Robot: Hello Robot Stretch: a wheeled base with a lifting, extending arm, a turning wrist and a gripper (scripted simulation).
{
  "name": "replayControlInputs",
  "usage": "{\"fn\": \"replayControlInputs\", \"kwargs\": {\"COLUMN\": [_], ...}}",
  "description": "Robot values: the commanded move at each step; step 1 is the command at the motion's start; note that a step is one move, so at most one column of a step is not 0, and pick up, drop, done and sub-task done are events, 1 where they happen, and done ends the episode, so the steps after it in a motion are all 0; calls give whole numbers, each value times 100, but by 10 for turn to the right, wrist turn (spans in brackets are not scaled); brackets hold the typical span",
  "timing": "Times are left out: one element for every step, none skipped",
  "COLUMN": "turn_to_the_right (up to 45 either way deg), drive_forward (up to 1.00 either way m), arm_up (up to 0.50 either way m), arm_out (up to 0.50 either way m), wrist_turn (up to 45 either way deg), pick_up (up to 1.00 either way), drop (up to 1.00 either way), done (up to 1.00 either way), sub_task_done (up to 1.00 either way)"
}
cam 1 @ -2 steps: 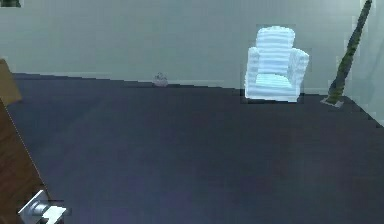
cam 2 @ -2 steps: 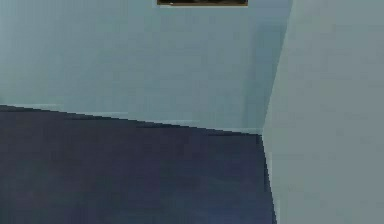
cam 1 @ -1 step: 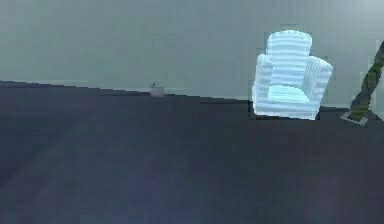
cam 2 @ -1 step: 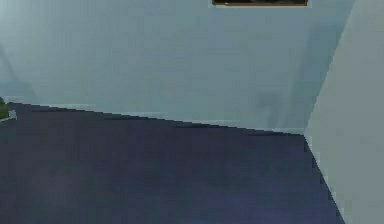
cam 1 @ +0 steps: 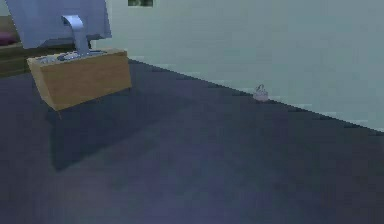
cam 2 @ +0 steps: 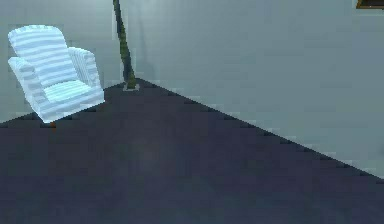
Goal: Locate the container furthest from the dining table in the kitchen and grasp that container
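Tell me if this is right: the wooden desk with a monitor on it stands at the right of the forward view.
Not quite. The wooden desk with the monitor on it stands at the left of the forward view, not the right; the forward view itself shows this.

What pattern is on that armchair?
The armchair has pale blue and white stripes, clearest in the arm side view.

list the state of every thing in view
wooden desk, standing on the floor, things on its top
small pale object, on the floor by the wall, too small to name
striped armchair, upright on the floor near the wall
dark pole, upright, base on the floor by the wall
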Motion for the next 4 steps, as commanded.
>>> {"fn": "replayControlInputs", "kwargs": {"turn_to_the_right": [0, -450, 0, -120], "drive_forward": [30, 0, 50, 0], "arm_up": [0, 0, 0, 0], "arm_out": [0, 0, 0, 0], "wrist_turn": [0, 0, 0, 0], "pick_up": [0, 0, 0, 0], "drop": [0, 0, 0, 0], "done": [0, 0, 0, 0], "sub_task_done": [0, 0, 0, 0]}}
